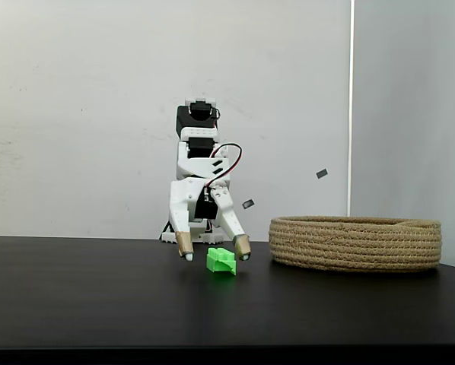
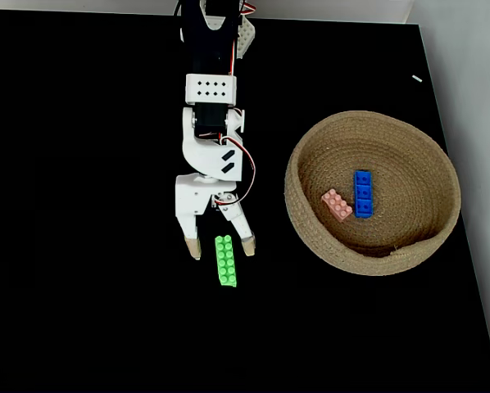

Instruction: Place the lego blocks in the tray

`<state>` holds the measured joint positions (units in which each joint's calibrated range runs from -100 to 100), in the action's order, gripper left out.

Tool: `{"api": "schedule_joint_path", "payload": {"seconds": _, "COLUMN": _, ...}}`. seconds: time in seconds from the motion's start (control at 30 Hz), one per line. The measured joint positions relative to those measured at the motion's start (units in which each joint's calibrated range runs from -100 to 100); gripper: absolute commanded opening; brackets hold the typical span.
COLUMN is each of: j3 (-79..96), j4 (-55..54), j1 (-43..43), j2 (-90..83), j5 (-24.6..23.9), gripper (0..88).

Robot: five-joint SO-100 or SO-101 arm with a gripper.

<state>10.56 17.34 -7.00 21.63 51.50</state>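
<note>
My fingers (image 2: pixel 222 246) spread wide, straddling the green brick's (image 2: pixel 225 260) end on the counter (image 2: pixel 81 286). Risk: off-centre closure pivots it away. Blue (image 2: pixel 363 193) and pink (image 2: pixel 338 205) bricks sit in the basket (image 2: pixel 310 237).

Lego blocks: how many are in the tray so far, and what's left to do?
Two are done: the blue block and the pink block lie inside the rope tray. The green block is on the table, outside the tray. The end effector is open and straddles the block's near end, fingers on either side, not closed on it. Left: close, lift, carry it right in the top-down fixed view, and release.
</note>
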Motion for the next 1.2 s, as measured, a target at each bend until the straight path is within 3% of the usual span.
{"api": "schedule_joint_path", "payload": {"seconds": 0.17, "j3": 3.0, "j4": -3.4, "j1": -0.1, "j2": 0.0, "j5": 0.0, "gripper": 20.6}}
{"api": "schedule_joint_path", "payload": {"seconds": 0.33, "j3": 4.1, "j4": -4.9, "j1": 0.0, "j2": 0.0, "j5": -0.8, "gripper": 0.2}}
{"api": "schedule_joint_path", "payload": {"seconds": 0.67, "j3": 4.2, "j4": -5.4, "j1": 0.0, "j2": 0.0, "j5": -1.8, "gripper": 0.0}}
{"api": "schedule_joint_path", "payload": {"seconds": 0.87, "j3": 3.0, "j4": 0.6, "j1": 0.2, "j2": -3.6, "j5": -3.2, "gripper": 0.0}}
{"api": "schedule_joint_path", "payload": {"seconds": 1.2, "j3": 3.0, "j4": 7.8, "j1": 11.9, "j2": -18.2, "j5": -5.4, "gripper": 0.0}}
